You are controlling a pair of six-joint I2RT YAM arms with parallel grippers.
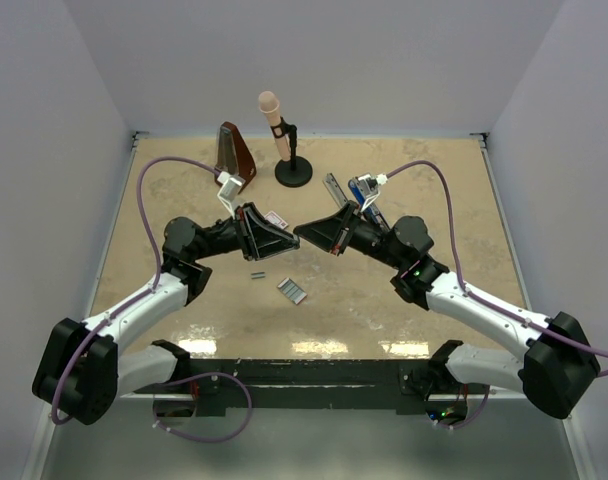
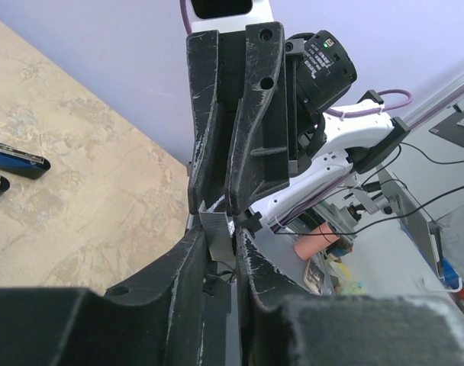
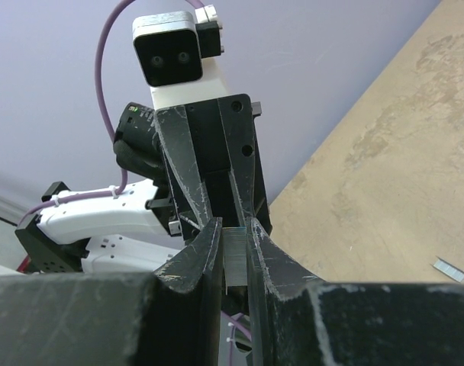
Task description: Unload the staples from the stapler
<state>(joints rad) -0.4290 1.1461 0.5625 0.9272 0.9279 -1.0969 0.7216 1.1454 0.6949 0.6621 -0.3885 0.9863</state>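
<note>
My two grippers meet tip to tip above the middle of the table. A short grey strip of staples (image 2: pixel 216 238) stands between the fingers of my left gripper (image 2: pixel 217 229), and its upper end reaches into the right gripper's tips. In the right wrist view the same strip (image 3: pixel 235 259) sits between the fingers of my right gripper (image 3: pixel 233 229). Both grippers, left (image 1: pixel 287 232) and right (image 1: pixel 304 232), look shut on it. The blue-and-black stapler (image 1: pixel 362 192) lies open behind the right gripper, its silver rail (image 1: pixel 333 187) beside it. It also shows in the left wrist view (image 2: pixel 14 156).
A small tray of staple strips and one small loose strip lie on the table in front. A small white box with a red label (image 1: pixel 276 218) lies by the left gripper. A brown metronome (image 1: pixel 236 150) and a microphone on a black stand (image 1: pixel 284 140) stand at the back.
</note>
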